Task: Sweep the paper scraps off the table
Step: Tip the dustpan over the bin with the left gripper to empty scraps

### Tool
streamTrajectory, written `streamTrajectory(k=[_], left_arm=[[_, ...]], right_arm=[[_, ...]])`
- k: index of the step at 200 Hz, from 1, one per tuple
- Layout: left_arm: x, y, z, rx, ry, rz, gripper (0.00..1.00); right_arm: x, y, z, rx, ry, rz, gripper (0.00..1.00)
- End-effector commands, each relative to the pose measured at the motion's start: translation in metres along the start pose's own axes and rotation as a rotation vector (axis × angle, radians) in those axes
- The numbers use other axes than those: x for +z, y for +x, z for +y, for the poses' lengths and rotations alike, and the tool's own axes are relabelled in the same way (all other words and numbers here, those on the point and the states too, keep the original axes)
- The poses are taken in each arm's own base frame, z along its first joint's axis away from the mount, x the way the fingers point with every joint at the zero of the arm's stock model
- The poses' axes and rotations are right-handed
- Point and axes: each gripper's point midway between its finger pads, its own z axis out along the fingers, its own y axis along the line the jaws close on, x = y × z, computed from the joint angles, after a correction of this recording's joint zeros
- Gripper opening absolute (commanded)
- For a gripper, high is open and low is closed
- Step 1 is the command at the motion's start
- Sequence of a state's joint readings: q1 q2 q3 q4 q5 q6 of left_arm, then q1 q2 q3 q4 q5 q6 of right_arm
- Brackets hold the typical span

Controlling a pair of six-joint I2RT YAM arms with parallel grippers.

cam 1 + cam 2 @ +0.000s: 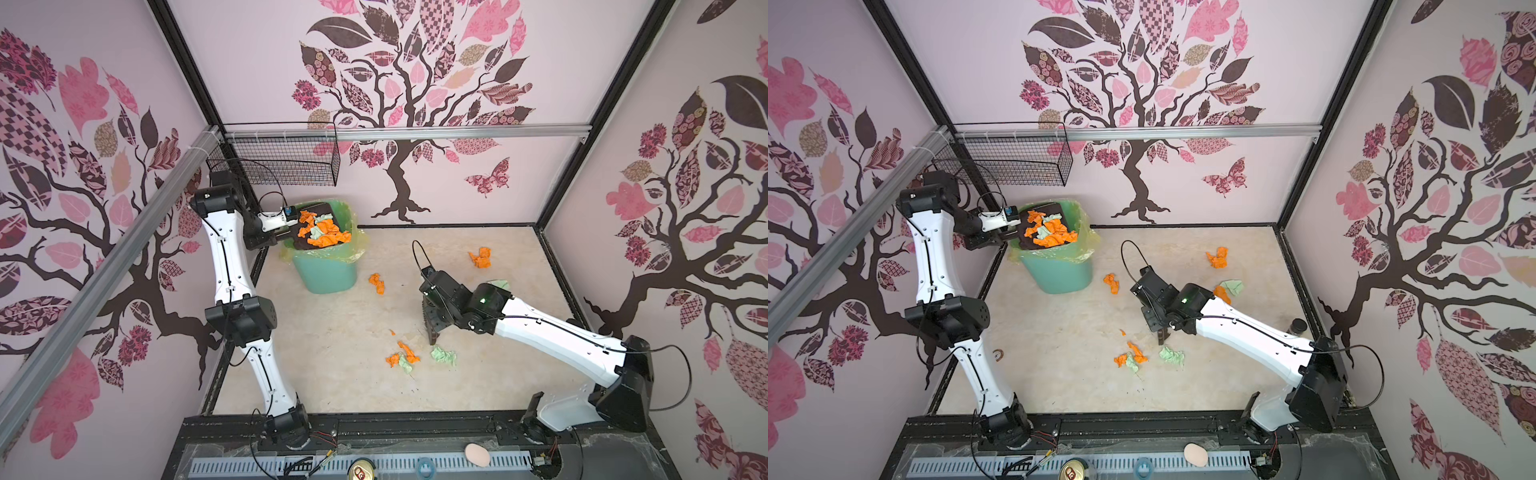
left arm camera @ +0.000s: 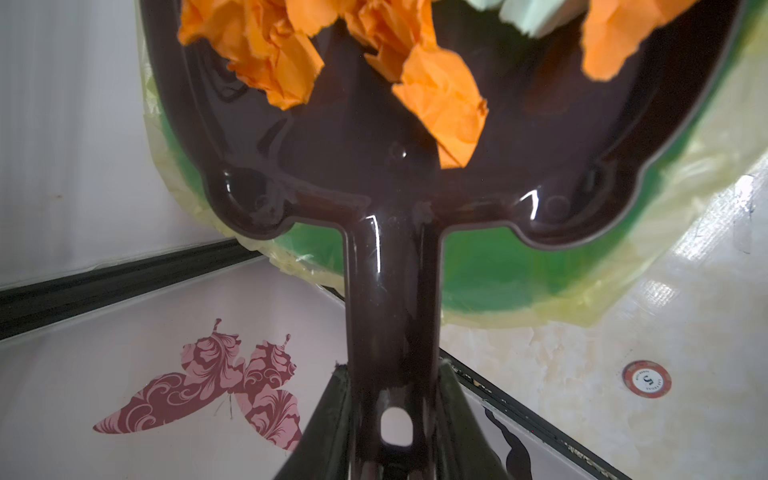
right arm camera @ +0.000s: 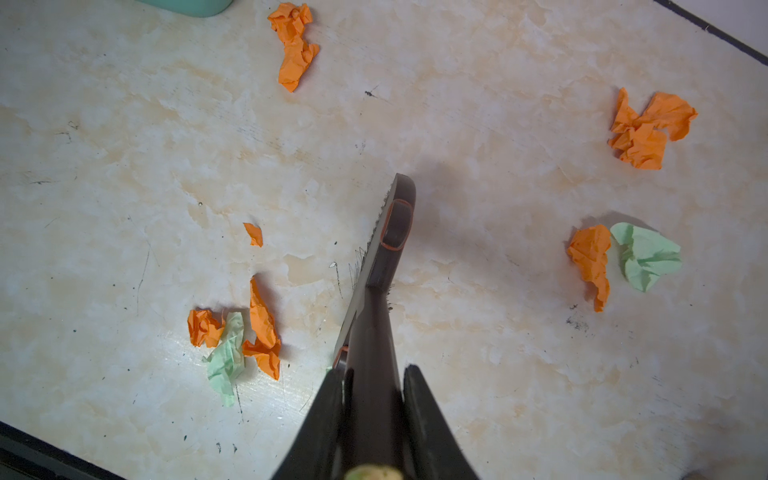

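My left gripper (image 1: 283, 235) (image 2: 392, 368) is shut on the handle of a dark brown dustpan (image 1: 302, 237) (image 2: 374, 166), held over a green bin (image 1: 328, 274). Several orange and mint paper scraps (image 1: 324, 230) (image 2: 440, 99) lie on the pan. My right gripper (image 1: 432, 322) (image 3: 374, 372) is shut on a dark brush (image 1: 433, 337) (image 3: 390, 232) standing on the table (image 1: 332, 386). More paper scraps lie loose: a cluster (image 1: 403, 357) (image 3: 232, 332) beside the brush, a mint wad (image 1: 444, 356), and orange wads (image 1: 377, 283) (image 1: 480, 257) (image 3: 648, 129) farther back.
The bin has a yellow liner (image 1: 357, 245). A wire basket (image 1: 282, 160) hangs on the back rail above the left arm. A poker chip (image 2: 646, 378) lies on the table by the left wall. A can (image 1: 361, 471) and a pale egg shape (image 1: 477, 454) sit beyond the front frame.
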State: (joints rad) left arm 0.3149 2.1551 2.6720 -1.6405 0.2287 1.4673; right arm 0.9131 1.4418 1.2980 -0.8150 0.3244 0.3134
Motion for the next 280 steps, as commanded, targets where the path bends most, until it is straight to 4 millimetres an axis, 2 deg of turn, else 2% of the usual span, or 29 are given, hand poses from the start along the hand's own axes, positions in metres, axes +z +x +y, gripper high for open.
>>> streamTrajectory(k=[1, 27, 51, 69, 91, 108, 139, 187, 225, 256, 280], left_arm=[[-0.006, 0.003, -0.023, -0.049, 0.097, 0.000, 0.00], [-0.008, 0.008, -0.006, -0.045, 0.022, 0.022, 0.00], [-0.024, 0.011, 0.029, -0.037, -0.155, 0.037, 0.00], [-0.041, 0.009, 0.047, -0.010, -0.262, 0.046, 0.00], [-0.054, 0.005, 0.056, 0.035, -0.332, 0.059, 0.00], [-0.056, 0.006, 0.062, 0.083, -0.371, 0.094, 0.00], [-0.057, 0.005, 0.059, 0.193, -0.422, 0.151, 0.00], [-0.041, -0.003, 0.044, 0.337, -0.420, 0.238, 0.00], [-0.054, -0.019, 0.051, 0.399, -0.480, 0.261, 0.00], [-0.053, -0.017, 0.050, 0.448, -0.500, 0.294, 0.00], [-0.060, -0.019, 0.045, 0.448, -0.508, 0.284, 0.00]], right_arm=[[0.023, 0.031, 0.008, -0.023, -0.027, 0.135, 0.00], [0.031, 0.036, 0.015, -0.024, -0.043, 0.163, 0.00], [0.040, 0.044, 0.019, -0.031, -0.046, 0.203, 0.00], [0.044, 0.048, 0.021, -0.032, -0.047, 0.209, 0.00], [0.045, 0.048, 0.021, -0.023, -0.047, 0.198, 0.00], [0.042, 0.045, 0.019, -0.016, -0.041, 0.183, 0.00], [0.032, 0.036, 0.014, -0.008, -0.030, 0.150, 0.00], [0.021, 0.029, 0.009, -0.006, -0.018, 0.116, 0.00], [0.022, 0.034, 0.009, 0.001, -0.027, 0.119, 0.00], [0.022, 0.035, 0.008, 0.006, -0.028, 0.109, 0.00], [0.021, 0.033, 0.007, 0.001, -0.024, 0.101, 0.00]])
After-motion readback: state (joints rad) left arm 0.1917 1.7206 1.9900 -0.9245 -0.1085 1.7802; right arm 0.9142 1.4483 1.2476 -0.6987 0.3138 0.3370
